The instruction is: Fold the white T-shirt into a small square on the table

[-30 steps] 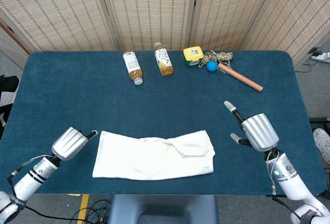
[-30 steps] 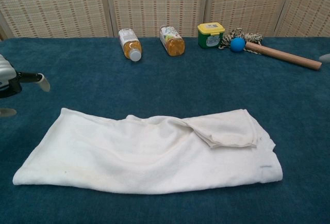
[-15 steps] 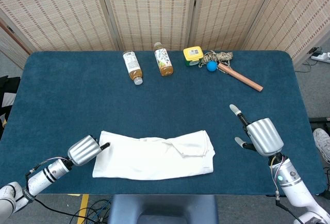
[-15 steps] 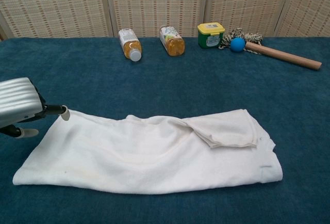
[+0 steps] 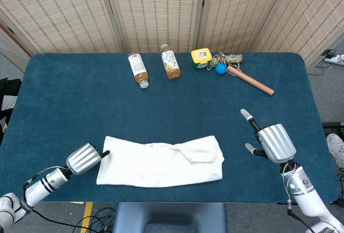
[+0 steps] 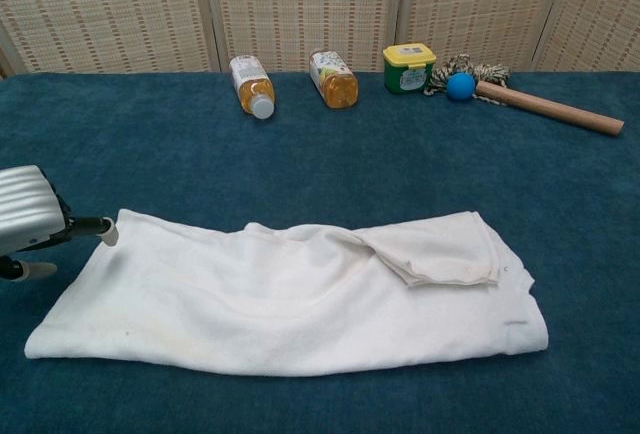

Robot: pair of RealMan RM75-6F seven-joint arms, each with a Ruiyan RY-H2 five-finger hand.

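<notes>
**White cotton strip awaits its cross-fold**

White cloth is the landmark here: the T-shirt (image 5: 161,161) lies on the table (image 5: 64,99) as a long flat band, already narrowed lengthwise, with a doubled flap of fabric near its right end. To reach a small square it looks to need its short ends brought over one another.

The left hand (image 5: 84,158) sits just beside the shirt's left end, one of its fingers (image 6: 107,235) stretched out so the tip touches the upper left corner of the cloth; a second digit shows lower down in the chest view, apart from the first, and nothing is pinched. The right hand (image 5: 273,142) hangs well to the right of the shirt, fingers spread and holding nothing.

For a clean fold, the left hand should probably slide a finger under the corner and close on the full stack of layers, not just the top sheet, or the band will peel apart on the lift. The right hand would do well to move in next to the shirt's right end, either pinning it flat or taking the matching near corner of the left end, so both corners travel level and the edges meet square.

Beyond the shirt's far edge lie two bottles (image 5: 138,70), a yellow-lidded tub (image 5: 201,57) and a wooden stick (image 5: 250,80), well apart from the work.
</notes>
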